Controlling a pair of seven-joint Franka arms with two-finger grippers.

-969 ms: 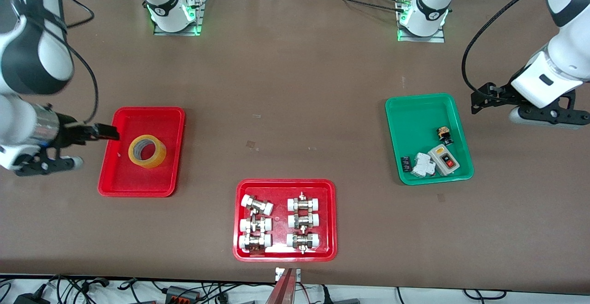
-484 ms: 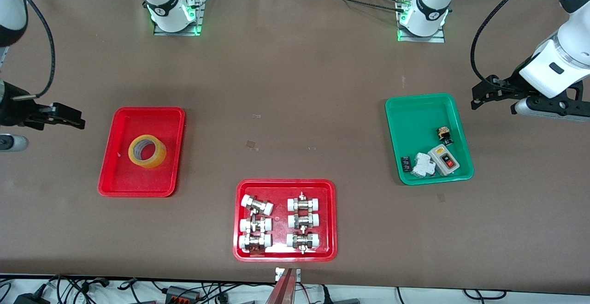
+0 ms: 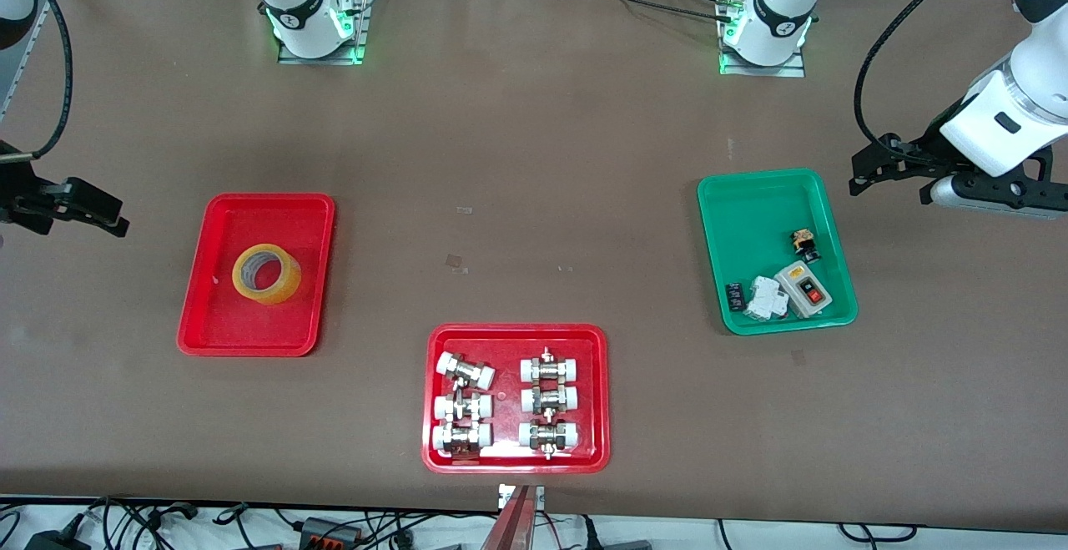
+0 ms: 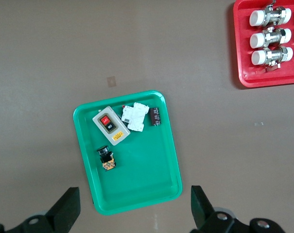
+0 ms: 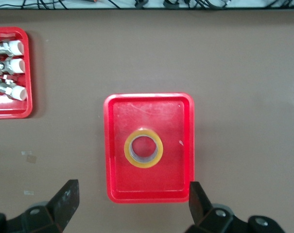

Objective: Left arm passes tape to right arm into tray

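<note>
yellow tape roll (image 3: 266,274) lying flat inside plain red tray (image 3: 221,340), near tray middle, touching no wall. looks light, stiff ring, smooth outer wrap likely slick; best taken across rim, one finger in pale core. task reads done. right end effector (image 3: 83,206) fingers spread, empty, up off tray at right arm's end of surface. left end effector (image 3: 876,168) fingers apart, empty, up beside green tray (image 3: 755,191), waiting. open brown surface (image 3: 534,158) all round red tray; raised rim only snag.
</note>
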